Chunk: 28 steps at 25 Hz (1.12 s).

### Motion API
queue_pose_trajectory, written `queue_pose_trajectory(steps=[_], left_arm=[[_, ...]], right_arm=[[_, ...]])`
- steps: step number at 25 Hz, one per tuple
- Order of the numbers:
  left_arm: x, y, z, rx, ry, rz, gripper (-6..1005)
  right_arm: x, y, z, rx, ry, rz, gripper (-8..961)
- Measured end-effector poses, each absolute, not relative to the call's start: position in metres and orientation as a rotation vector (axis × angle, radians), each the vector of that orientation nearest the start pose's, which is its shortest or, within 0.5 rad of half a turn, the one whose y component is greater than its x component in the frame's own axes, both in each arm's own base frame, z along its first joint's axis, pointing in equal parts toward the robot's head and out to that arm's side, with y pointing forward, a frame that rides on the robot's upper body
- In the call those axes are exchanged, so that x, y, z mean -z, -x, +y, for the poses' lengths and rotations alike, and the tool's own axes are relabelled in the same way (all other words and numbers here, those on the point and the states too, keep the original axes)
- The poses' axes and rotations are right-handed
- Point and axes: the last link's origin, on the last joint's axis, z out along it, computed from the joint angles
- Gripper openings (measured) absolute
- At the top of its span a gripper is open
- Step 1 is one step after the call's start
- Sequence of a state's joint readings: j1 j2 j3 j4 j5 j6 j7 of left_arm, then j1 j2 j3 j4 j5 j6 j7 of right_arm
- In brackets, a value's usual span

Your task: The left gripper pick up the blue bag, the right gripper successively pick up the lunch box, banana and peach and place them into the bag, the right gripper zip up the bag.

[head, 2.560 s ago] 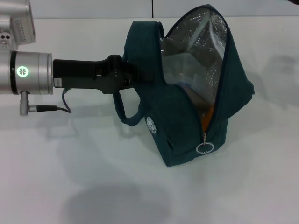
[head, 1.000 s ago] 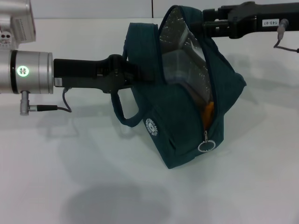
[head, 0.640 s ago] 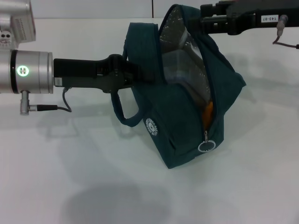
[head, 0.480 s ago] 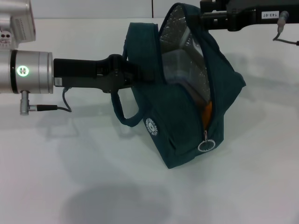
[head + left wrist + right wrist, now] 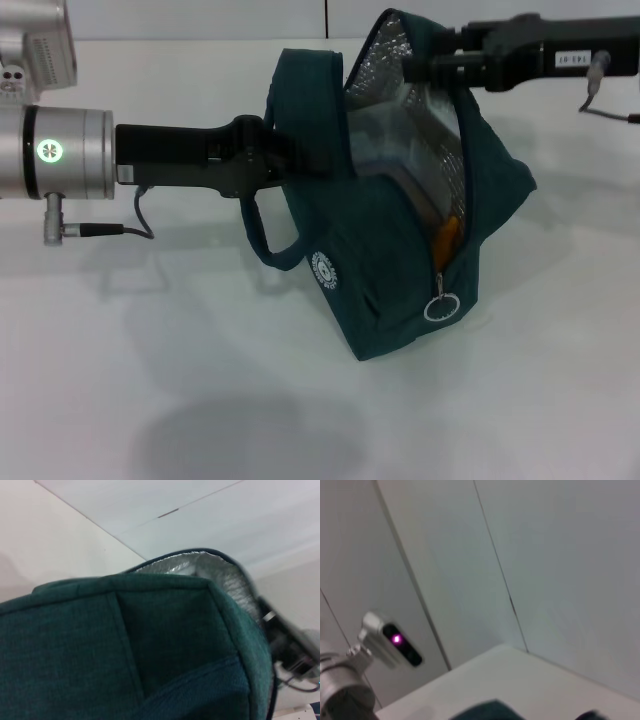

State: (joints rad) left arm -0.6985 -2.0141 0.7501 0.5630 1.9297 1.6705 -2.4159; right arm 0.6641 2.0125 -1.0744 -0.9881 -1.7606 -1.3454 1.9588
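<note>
Head view: the blue bag [image 5: 400,250] stands tilted on the white table [image 5: 150,380], its mouth gaping toward the right and showing silver foil lining [image 5: 385,65]. The left gripper [image 5: 285,158] reaches in from the left and is clamped on the bag's upper left side beside the strap handle [image 5: 262,235], which loops down below it. Inside the mouth sits the lunch box [image 5: 395,135], clear and pale against the foil, and lower down an orange sliver of the banana [image 5: 447,235] shows in the gap just above the zipper. The metal ring zipper pull [image 5: 439,307] hangs at the low end of the opening, near the small white round logo [image 5: 323,267]. The right gripper [image 5: 418,68] comes in from the upper right and meets the top edge of the bag's opening; how far its fingers are parted, and whether they grip the fabric, I cannot tell. The peach does not show

Left wrist view: teal fabric of the bag [image 5: 125,650] fills most of the picture, with a crescent of foil lining [image 5: 200,565] above it and the dark body of the other arm [image 5: 285,640] past the far edge

Right wrist view: only a pale wall, a corner of the table [image 5: 520,680], a dark sliver of the bag [image 5: 485,710] and the left arm's wrist camera [image 5: 390,640] with a lit magenta dot
</note>
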Motion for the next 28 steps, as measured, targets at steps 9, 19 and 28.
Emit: queue_pose_trajectory(steps=[9, 19, 28], left_arm=[[-0.007, 0.205, 0.355, 0.865, 2.544, -1.978, 36], [-0.007, 0.207, 0.355, 0.865, 2.538, -1.983, 37], [-0.010, 0.209, 0.355, 0.885, 2.525, -1.981, 37]], right_arm=[[-0.037, -0.137, 0.398, -0.705, 2.728, 0.617, 668], [-0.089, -0.127, 0.363, -0.776, 2.682, 0.397, 669], [-0.116, -0.155, 0.303, -0.937, 2.852, 0.189, 670]])
